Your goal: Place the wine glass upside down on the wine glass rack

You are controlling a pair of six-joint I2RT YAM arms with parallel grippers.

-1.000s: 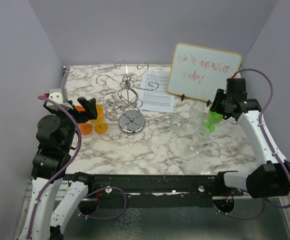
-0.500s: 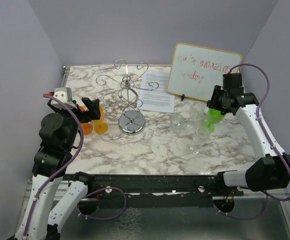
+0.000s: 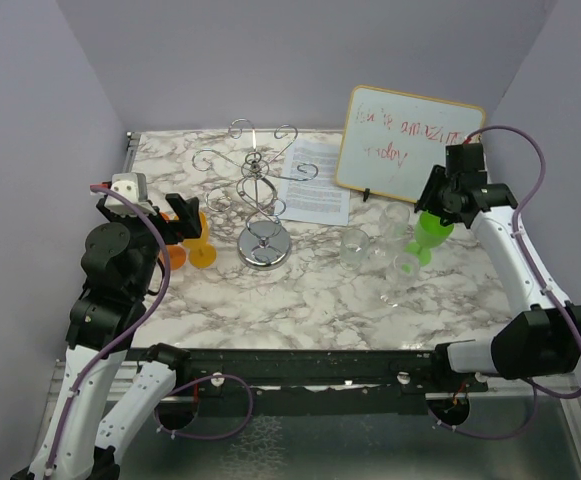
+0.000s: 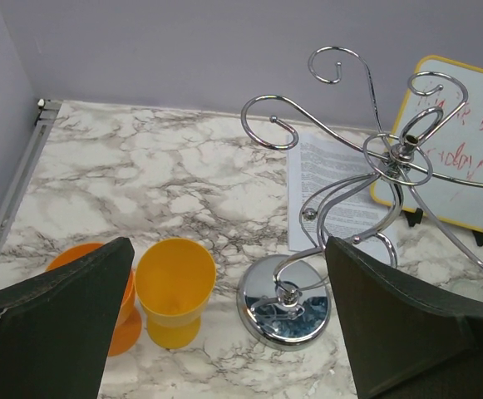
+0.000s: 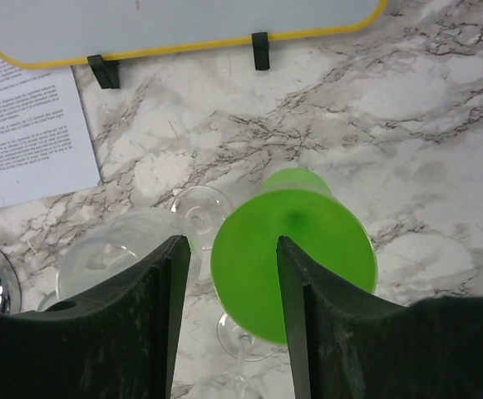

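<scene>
The chrome wine glass rack stands mid-table on its disc base, and no glass hangs on its loop arms. A green wine glass sits at the right, next to several clear glasses. My right gripper hovers just above it, open. In the right wrist view the green glass shows a round face beneath the gripper, with a gap at the left finger; I cannot tell how the glass is oriented. My left gripper is wide open and empty, over the yellow cup.
An orange cup stands beside the yellow one at the left. A printed sheet lies behind the rack. A whiteboard leans at the back right. Clear glass feet crowd the green glass's left side.
My right gripper has drawn up and back from the green glass toward the whiteboard, and its jaws stand slightly wider. The green glass stays in place. The left arm shifted only slightly.
</scene>
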